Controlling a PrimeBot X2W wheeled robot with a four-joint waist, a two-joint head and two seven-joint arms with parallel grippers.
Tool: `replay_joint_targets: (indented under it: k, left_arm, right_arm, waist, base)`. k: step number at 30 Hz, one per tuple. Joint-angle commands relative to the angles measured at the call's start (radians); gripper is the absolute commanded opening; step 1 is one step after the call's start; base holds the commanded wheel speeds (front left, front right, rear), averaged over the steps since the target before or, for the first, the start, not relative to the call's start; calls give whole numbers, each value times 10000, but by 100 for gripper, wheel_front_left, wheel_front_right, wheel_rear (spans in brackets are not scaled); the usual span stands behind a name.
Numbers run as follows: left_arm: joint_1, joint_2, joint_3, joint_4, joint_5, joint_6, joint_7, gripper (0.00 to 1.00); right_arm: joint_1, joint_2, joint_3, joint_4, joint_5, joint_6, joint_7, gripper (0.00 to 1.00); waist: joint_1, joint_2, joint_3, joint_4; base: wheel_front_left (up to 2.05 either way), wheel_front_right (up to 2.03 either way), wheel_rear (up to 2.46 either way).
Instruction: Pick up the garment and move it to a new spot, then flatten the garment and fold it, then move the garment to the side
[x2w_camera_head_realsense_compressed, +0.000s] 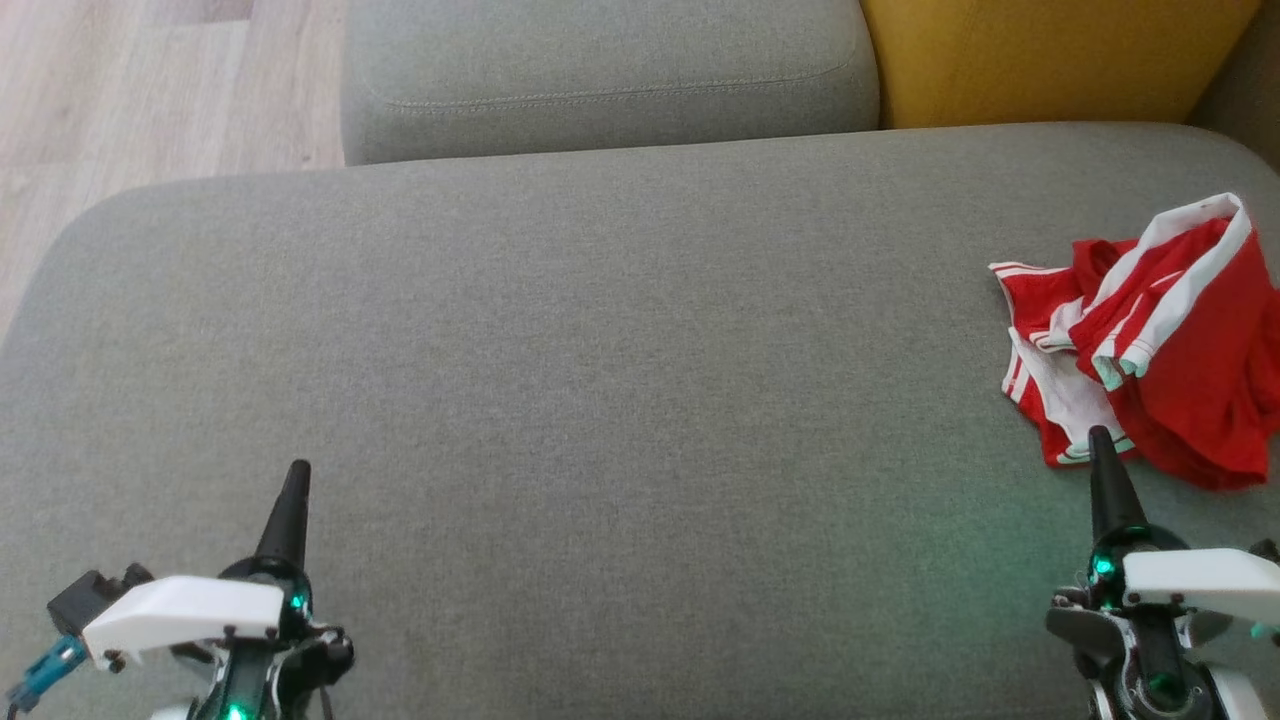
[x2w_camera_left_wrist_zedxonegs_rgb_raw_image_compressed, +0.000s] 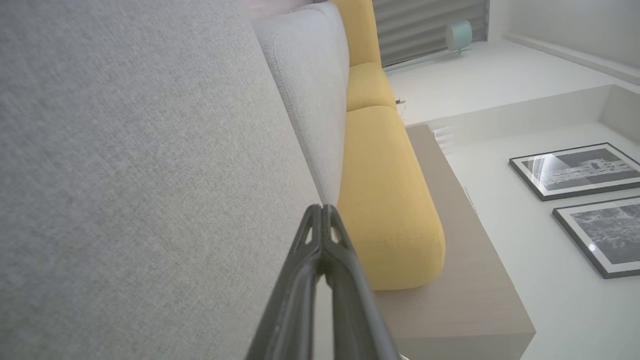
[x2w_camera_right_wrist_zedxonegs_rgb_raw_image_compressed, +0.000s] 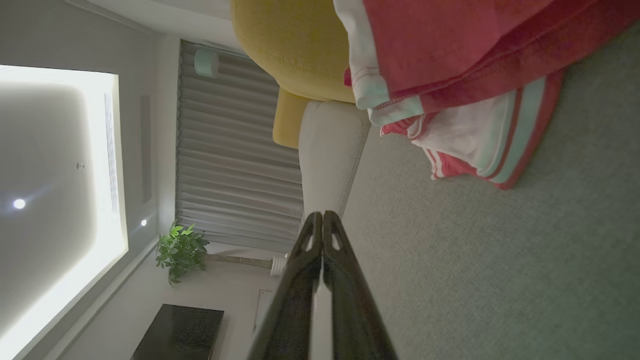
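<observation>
One crumpled red garment (x2w_camera_head_realsense_compressed: 1160, 340) lies on a grey sofa (x2w_camera_head_realsense_compressed: 600, 350); left claw (x2w_camera_head_realsense_compressed: 297, 470) and right claw (x2w_camera_head_realsense_compressed: 1098, 436) both pinched together, empty.

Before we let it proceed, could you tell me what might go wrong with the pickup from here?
The right gripper is shut close to the garment; unless it opens, it may only push the cloth.
The garment lies crumpled, layers overlapping, so a pinch may catch just one layer.

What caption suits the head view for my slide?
Left gripper and right gripper shut, empty; crumpled red garment on grey sofa seat.
</observation>
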Motion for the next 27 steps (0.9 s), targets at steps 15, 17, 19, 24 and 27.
replay_joint_targets:
  k: [15, 17, 19, 24, 27]
  left_arm:
    - [-856, -166, 1001, -70, -1784, -522, 453, 0]
    - [-891, -198, 1078, -45, -1997, -577, 504, 0]
    - [-926, -229, 1155, -20, -2209, -632, 556, 0]
    - [-962, -269, 1243, 5, -2412, -686, 616, 0]
    - [-963, -277, 1254, 5, -2403, -686, 625, 0]
  right_arm:
    - [-790, -179, -103, 26, 1976, 73, 188, 0]
    - [-824, -178, -132, 66, 2207, 74, 207, 0]
    - [-858, -176, -162, 106, 2438, 76, 226, 0]
    - [-894, -165, -205, 147, 2657, 77, 256, 0]
    - [-895, -155, -219, 148, 2646, 77, 267, 0]
  waist:
    - [0, 0, 16, -3]
    - [0, 0, 18, -3]
    - [0, 0, 20, -4]
    - [0, 0, 22, -4]
    - [0, 0, 22, -4]
  base:
    - [0, 0, 0]
    - [0, 0, 0]
    - [0, 0, 0]
    - [0, 0, 0]
    - [0, 0, 0]
